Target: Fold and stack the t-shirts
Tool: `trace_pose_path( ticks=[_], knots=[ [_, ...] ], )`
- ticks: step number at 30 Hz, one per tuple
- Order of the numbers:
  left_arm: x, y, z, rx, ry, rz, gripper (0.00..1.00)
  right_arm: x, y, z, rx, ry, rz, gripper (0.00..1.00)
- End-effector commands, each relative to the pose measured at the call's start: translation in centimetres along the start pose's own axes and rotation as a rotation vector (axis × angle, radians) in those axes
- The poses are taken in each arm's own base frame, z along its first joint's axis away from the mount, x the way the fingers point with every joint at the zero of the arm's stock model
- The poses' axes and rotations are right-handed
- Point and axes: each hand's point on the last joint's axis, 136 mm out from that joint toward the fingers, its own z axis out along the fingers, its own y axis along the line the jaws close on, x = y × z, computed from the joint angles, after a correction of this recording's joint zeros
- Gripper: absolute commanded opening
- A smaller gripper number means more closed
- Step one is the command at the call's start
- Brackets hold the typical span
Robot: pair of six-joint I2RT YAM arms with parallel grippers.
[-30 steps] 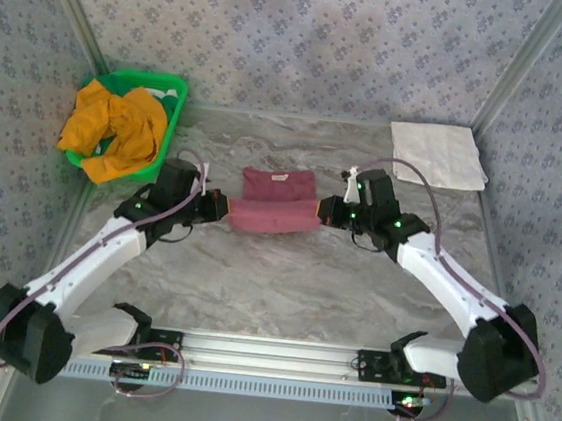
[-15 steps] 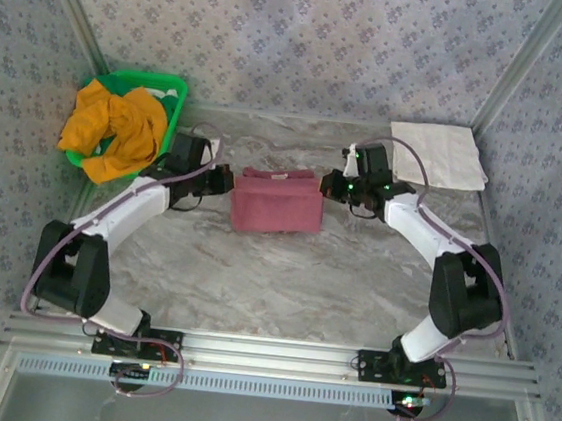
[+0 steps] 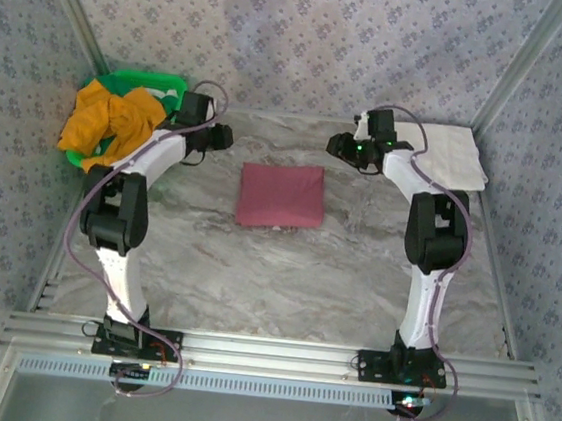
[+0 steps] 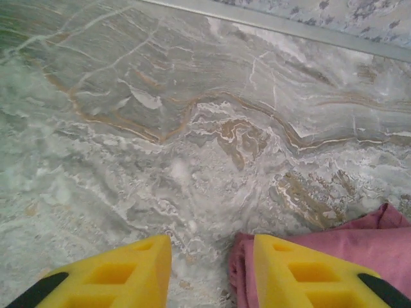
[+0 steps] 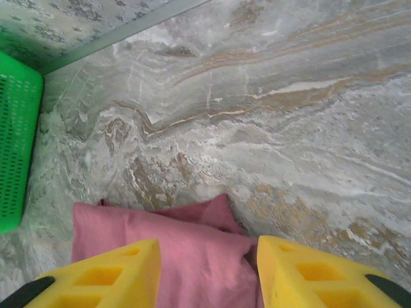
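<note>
Top external: maroon tee (image 3: 281, 195) folded (ctr).

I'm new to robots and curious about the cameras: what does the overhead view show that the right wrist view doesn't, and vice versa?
Overhead takes in the whole scene: both arms, the left gripper, the mustard-orange shirt heaped in the green basket, and a white cloth at the far right corner. The right wrist view gives a close look at the right gripper, yellow fingers apart, and the layered edge of the fold. Both show the folded maroon shirt, the basket and the marble table.
</note>
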Motion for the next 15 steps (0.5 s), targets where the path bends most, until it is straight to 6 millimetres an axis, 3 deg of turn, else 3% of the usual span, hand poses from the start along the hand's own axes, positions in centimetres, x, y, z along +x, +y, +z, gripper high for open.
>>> trace_pose_path(
  ticks=[1, 4, 8, 15],
  knots=[
    [2.7, -3.5, -3.2, 0.05, -0.026, 0.013, 0.39, 2.9, 2.9, -2.7, -0.066, 0.046, -0.039, 0.39],
    [6.9, -6.2, -2.9, 0.142, 0.009, 0.025, 0.36, 7.4, 4.6, -2.4, -0.104, 0.112, -0.07, 0.24],
    [10.7, -8.4, -1.4, 0.219, 0.047, 0.05, 0.32, 11.3, 5.5, -0.5, -0.151, 0.175, -0.082, 0.13],
    [15.7, -7.0, 3.6, 0.188, 0.139, 0.034, 0.27, 14.6, 2.3, 4.3, -0.114, 0.26, 0.004, 0.09]
  ],
)
